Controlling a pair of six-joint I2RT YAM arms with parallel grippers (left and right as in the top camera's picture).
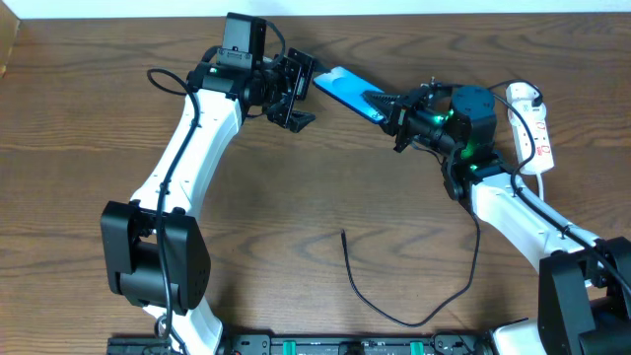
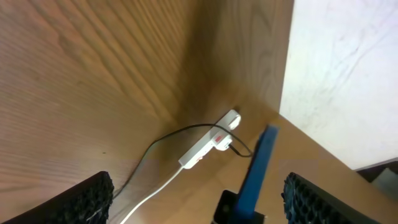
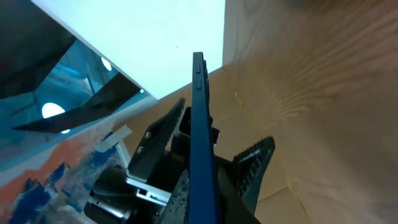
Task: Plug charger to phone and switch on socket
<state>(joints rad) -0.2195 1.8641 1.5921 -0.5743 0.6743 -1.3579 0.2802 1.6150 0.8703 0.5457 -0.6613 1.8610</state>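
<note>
Jaws of the left gripper (image 1: 308,95) stand spread wide near the middle of the table's (image 1: 266,247) far edge. In its wrist view the two fingers (image 2: 93,199) sit well apart, with the phone (image 1: 343,89) between them and neither pad clearly on it. The phone hangs tilted with its broad blue face up, off the wood. The charger (image 1: 346,258) lies loose towards the near edge, its free tip pointing to mid-table, and no gripper has it. The right gripper (image 1: 394,110) appears to be pinching the phone's right end, though its own pads are hidden in the wrist view.

I judge the step in hand to be steadying or passing the phone before the plug goes in. To do it well, the right arm should hold firm until any second grip has closed on the flat faces, not the thin sides. One short end should be left bare, since the port most likely sits there. The socket (image 1: 535,133) lies by the far right corner, untouched.
</note>
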